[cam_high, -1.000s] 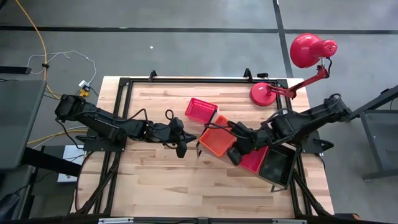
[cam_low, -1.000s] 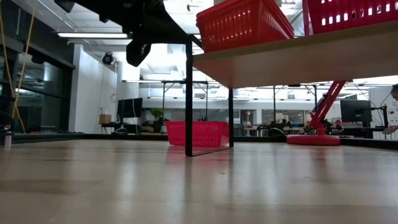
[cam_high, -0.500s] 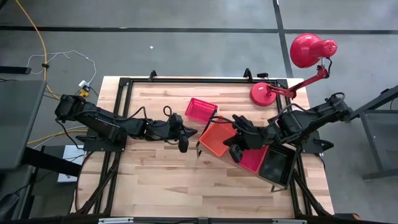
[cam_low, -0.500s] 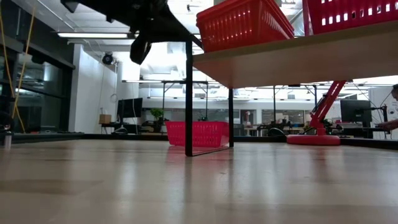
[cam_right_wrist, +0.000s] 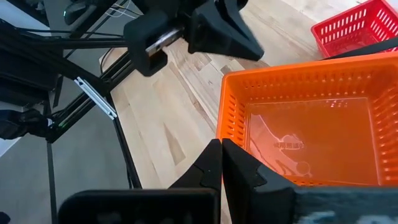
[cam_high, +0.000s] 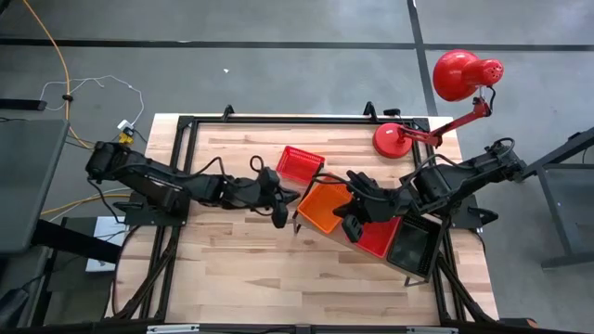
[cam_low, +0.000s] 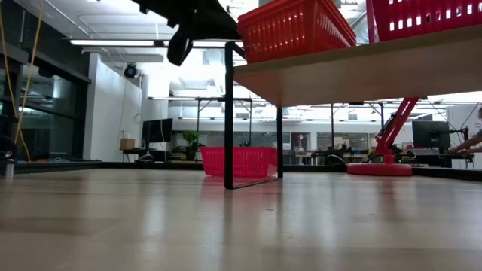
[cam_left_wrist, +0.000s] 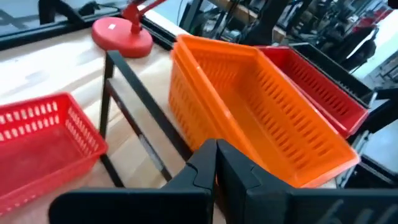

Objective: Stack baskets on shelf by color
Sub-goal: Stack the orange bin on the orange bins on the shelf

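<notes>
On the shelf [cam_high: 406, 271], which runs slantwise across the right part of the table [cam_high: 232, 269], I see three baskets in a row: an orange basket [cam_high: 324, 207] at the bracket end, a red basket [cam_high: 379, 237] beside it, and a black basket [cam_high: 413, 247] at the far end. A second red basket [cam_high: 299, 164] sits alone on the tabletop, just beyond the bracket end, near the lamp [cam_high: 444, 102].

I judge the job partly done: three colours are placed, and the loose red one has yet to be stacked with its match.

My left gripper [cam_high: 277, 211] hangs just beside the orange basket's outer end, fingers pressed together, holding nothing. My right gripper [cam_high: 352, 225] hovers over the seam between the orange and red baskets, also closed and empty.
</notes>
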